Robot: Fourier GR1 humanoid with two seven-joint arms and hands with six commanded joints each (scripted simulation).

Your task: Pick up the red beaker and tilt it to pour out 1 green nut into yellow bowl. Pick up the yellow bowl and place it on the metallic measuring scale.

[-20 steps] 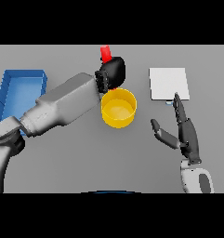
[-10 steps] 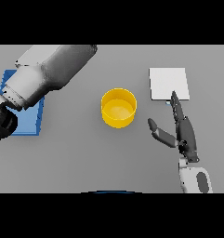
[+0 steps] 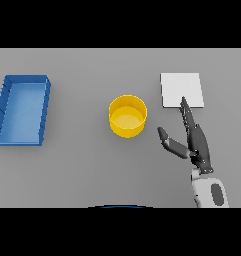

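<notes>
The yellow bowl (image 3: pixel 127 116) stands upright near the middle of the grey table; I cannot make out anything inside it. The metallic measuring scale (image 3: pixel 181 90) is a flat pale square plate to the bowl's right and a little farther back. My right hand (image 3: pixel 194 141) is open, fingers straight and pointing away toward the scale's near edge, thumb spread toward the bowl. It sits to the right of the bowl with a gap between them. The red beaker, the green nut and my left hand show nowhere in the head view.
A blue rectangular tray (image 3: pixel 22 109) lies at the far left of the table, with nothing visible in it.
The left arm, which held the red beaker over the bowl a second ago, swung left and has left the view with the beaker. The right hand has moved slightly toward the bowl.
</notes>
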